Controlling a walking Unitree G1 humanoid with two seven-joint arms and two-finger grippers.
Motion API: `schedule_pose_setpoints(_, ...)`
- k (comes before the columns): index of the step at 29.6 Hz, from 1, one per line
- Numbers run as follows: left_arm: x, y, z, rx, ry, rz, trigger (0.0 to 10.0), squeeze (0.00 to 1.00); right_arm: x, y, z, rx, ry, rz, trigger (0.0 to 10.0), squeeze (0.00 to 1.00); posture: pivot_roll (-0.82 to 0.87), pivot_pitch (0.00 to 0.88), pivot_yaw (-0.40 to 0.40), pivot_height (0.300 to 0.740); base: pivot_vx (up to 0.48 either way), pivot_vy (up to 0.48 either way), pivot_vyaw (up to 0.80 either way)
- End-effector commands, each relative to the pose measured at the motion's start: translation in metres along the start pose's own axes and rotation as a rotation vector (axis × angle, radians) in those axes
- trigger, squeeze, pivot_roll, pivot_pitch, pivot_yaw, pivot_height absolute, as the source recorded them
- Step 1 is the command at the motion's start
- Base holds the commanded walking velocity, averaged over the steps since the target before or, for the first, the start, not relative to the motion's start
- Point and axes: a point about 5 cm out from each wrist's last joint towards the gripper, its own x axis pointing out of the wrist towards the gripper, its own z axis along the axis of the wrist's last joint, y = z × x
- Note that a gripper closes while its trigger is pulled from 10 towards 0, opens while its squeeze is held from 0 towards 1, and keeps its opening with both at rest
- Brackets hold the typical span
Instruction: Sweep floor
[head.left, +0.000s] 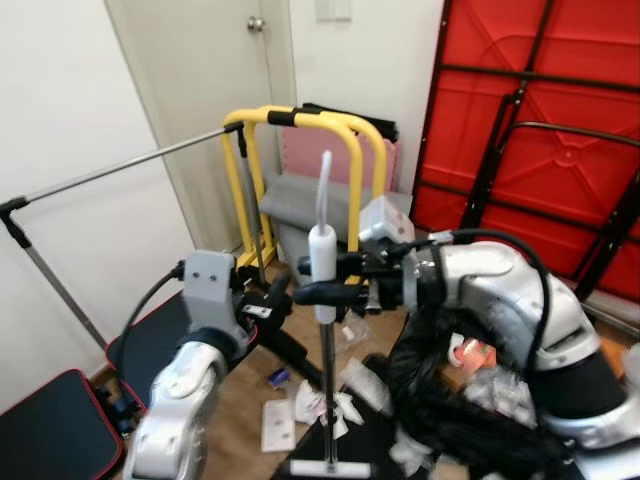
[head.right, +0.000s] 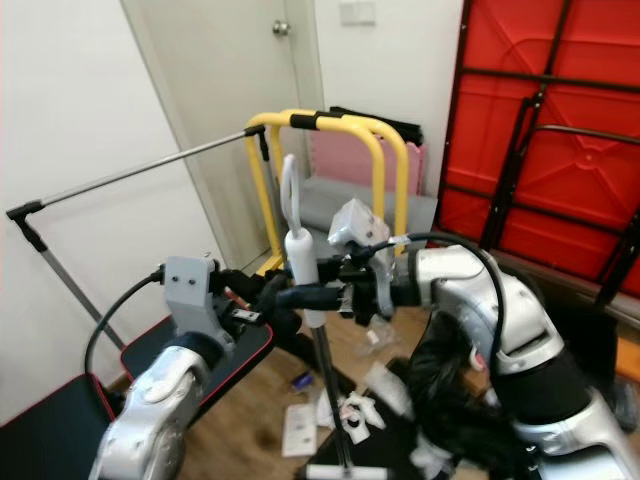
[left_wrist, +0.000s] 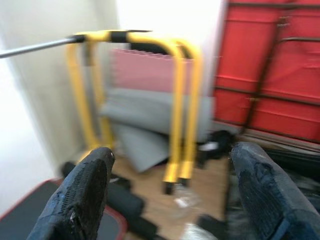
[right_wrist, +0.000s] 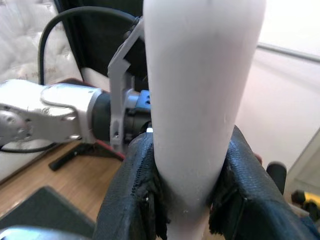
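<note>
A broom stands upright in front of me, with a white handle (head.left: 323, 258), a thin dark pole (head.left: 328, 390) and its head (head.left: 330, 468) on the wooden floor. My right gripper (head.left: 322, 291) reaches in from the right and is shut on the white handle (right_wrist: 200, 100), whose sides are pressed by both black fingers (right_wrist: 131, 200). Just left of the pole, at about the same height, my left gripper (head.left: 277, 288) is open and holds nothing; its two fingers (left_wrist: 80, 197) stand wide apart. Paper scraps (head.left: 278, 425) and wrappers (head.left: 330, 405) lie on the floor around the broom head.
Yellow rails (head.left: 300, 120) with grey pads stand behind the broom. A red folded table (head.left: 540, 130) leans at the right. A metal clothes rail (head.left: 120, 170) crosses the left, above black mats (head.left: 50, 430). A black bag (head.left: 450, 420) sits under my right arm.
</note>
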Motion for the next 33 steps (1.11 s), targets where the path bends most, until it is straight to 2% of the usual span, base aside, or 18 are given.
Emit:
schedule_pose_setpoints(1,0.000,0.001,-0.002,0.008,0.012,0.018,10.0,0.00,-0.002,-0.003,0.005,-0.026,-0.018,-0.013,10.0,0.00,-0.13,0.000,0.010,0.740,0.000,0.000,0.80)
schedule_pose_setpoints(18,0.000,0.002,-0.002,0.010,0.011,0.033,10.0,0.00,0.008,-0.008,0.000,0.019,-0.060,-0.098,10.0,0.00,-0.13,0.000,0.003,0.740,0.000,0.000,0.80)
schedule_pose_setpoints(22,0.000,0.002,-0.002,0.009,0.011,0.034,10.0,0.00,0.009,-0.011,-0.001,0.026,-0.075,-0.151,10.0,0.00,-0.13,0.000,0.003,0.740,0.000,0.000,0.00)
schedule_pose_setpoints(33,0.001,0.001,-0.001,0.009,0.009,0.034,10.0,0.00,0.009,-0.010,0.002,0.062,-0.134,-0.143,10.0,0.00,-0.13,0.000,0.003,0.740,0.000,0.000,0.00)
